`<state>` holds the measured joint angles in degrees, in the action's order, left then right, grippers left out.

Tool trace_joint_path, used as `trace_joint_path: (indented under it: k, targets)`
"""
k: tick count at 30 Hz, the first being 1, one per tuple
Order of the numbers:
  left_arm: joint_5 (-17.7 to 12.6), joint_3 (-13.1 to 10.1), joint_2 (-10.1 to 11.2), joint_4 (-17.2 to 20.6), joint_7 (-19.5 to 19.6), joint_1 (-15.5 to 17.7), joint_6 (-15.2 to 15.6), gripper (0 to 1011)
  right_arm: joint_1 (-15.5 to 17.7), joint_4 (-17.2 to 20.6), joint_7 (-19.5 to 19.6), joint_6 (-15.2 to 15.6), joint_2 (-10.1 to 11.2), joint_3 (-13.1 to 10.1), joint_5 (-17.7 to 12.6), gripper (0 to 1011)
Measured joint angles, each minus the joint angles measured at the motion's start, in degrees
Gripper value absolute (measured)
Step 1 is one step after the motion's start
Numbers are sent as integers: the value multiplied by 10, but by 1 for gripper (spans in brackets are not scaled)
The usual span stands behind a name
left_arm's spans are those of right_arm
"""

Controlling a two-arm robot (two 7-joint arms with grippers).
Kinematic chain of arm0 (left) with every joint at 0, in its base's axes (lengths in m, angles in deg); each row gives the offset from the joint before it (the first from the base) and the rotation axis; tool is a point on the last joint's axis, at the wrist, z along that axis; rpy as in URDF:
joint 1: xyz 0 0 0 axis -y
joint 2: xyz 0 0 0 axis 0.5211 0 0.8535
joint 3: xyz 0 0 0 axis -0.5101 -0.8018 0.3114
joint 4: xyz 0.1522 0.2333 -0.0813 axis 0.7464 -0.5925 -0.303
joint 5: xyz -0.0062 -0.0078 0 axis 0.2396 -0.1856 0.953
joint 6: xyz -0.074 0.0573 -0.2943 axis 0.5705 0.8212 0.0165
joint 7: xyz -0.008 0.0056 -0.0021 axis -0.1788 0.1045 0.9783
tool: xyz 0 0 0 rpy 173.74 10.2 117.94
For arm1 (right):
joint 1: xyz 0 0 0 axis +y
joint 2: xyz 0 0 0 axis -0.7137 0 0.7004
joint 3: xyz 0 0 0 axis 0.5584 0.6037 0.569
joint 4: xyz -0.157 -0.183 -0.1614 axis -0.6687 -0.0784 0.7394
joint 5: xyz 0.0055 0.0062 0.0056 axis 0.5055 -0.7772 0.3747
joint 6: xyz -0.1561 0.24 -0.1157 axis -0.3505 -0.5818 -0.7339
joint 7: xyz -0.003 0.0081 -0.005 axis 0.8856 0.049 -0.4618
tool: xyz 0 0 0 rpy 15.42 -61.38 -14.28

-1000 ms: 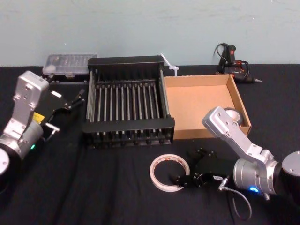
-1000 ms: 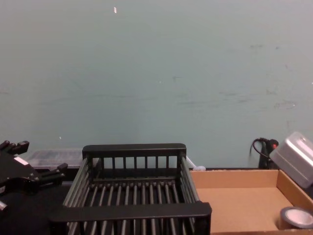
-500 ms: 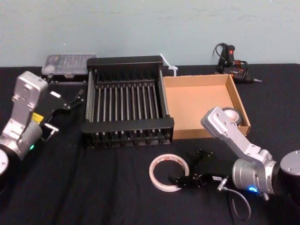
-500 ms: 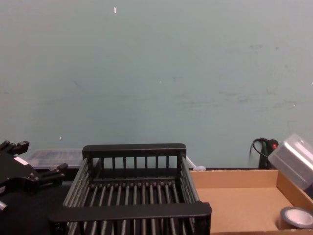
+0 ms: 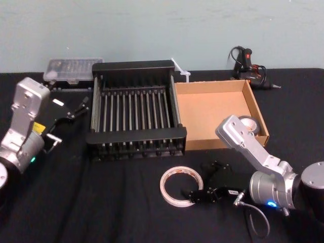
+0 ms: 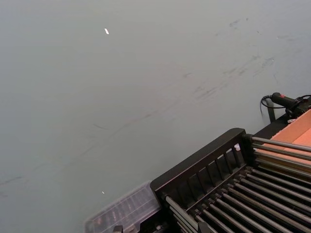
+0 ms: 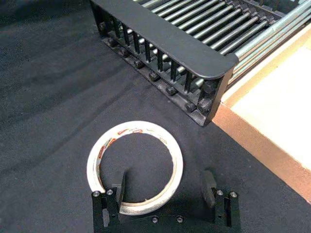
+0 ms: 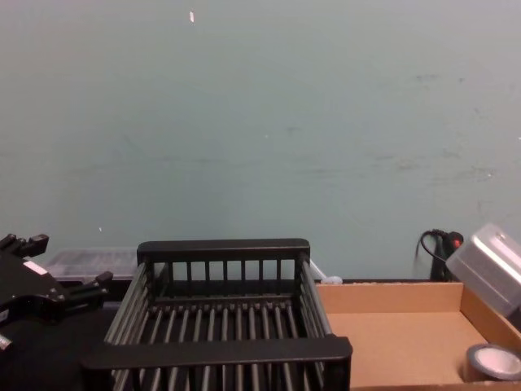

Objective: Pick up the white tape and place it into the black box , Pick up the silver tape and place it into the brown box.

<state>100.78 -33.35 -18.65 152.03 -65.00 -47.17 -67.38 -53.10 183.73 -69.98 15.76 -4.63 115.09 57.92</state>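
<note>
Currently the step in hand is the grasp of the white tape (image 7: 138, 127). It lies flat on the table (image 5: 101, 202) at 5 o'clock from the black box (image 5: 136, 137), apart from its front rim. The right gripper (image 7: 164, 174) sits low at the roll's 4 o'clock side. Its fingers (image 7: 119, 184) are spread wide and hold nothing; one stands inside the ring's hole, the other outside the band.

Recommended procedure: close across the band only, then lift straight up before travelling toward 11 o'clock, so the thin ring clears the broad rim. The band is narrow, so a shallow grip would likely let it slip or tilt.

The silver tape (image 5: 253, 124) rests inside the brown box (image 5: 212, 109), in its 4 o'clock corner. The left gripper (image 5: 81, 107) is parked at 9 o'clock from the black box, fingers apart and empty.

A black cloth covers the table. A clear plastic case (image 5: 71, 68) sits at 11 o'clock from the black box. A black corded tool (image 5: 245, 58) sits at 1 o'clock from the brown box. Both lie near a scuffed, pale blue-green wall (image 5: 152, 30).
</note>
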Motion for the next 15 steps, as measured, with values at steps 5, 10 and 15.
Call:
trace_joint_path:
  k: [5,10,15]
  targets:
    - [0,0,0,0,0,0,0,1002,0,0,0,0,0,0,0,1000]
    - [0,0,0,0,0,0,0,1001,0,0,0,0,0,0,0,1000]
    - [0,0,0,0,0,0,0,1001,0,0,0,0,0,0,0,978]
